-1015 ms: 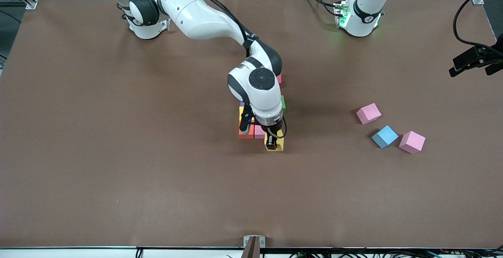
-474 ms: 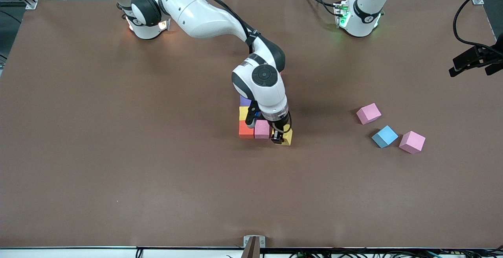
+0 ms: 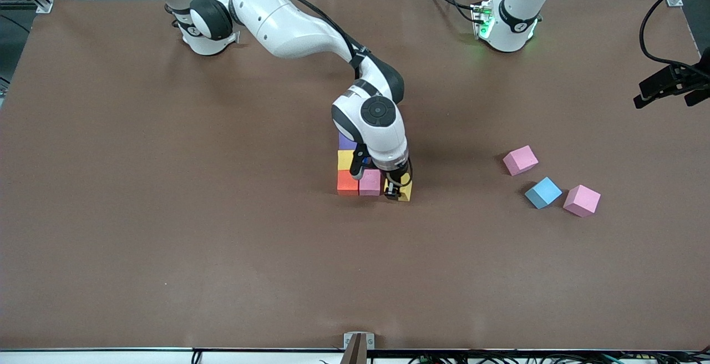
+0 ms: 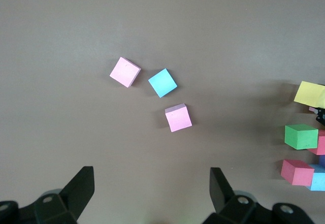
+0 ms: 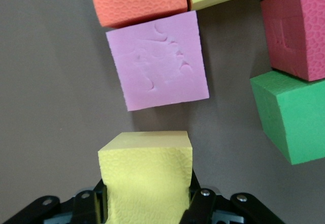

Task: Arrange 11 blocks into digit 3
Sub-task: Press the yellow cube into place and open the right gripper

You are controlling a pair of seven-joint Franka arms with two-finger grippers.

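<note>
My right gripper (image 3: 395,191) is shut on a yellow block (image 3: 406,191), held low beside the pink block (image 3: 369,182) at the end of a row with an orange block (image 3: 347,182). In the right wrist view the yellow block (image 5: 146,178) sits between the fingers with a narrow gap to the pink block (image 5: 158,61). Another yellow block (image 3: 345,159) and a purple one (image 3: 346,141) stack up the figure's spine. Green (image 5: 294,117) and red (image 5: 297,31) blocks lie under the arm. My left gripper (image 4: 152,193) hangs open and high over the table.
Three loose blocks lie toward the left arm's end: a pink one (image 3: 520,160), a light blue one (image 3: 543,192) and a second pink one (image 3: 581,200). My black left gripper with a cable (image 3: 668,84) juts in at that table edge.
My right gripper has carried the yellow block away from the front camera and slightly toward the left arm's end, bringing it in line beside the pink block. The left arm has not moved.
</note>
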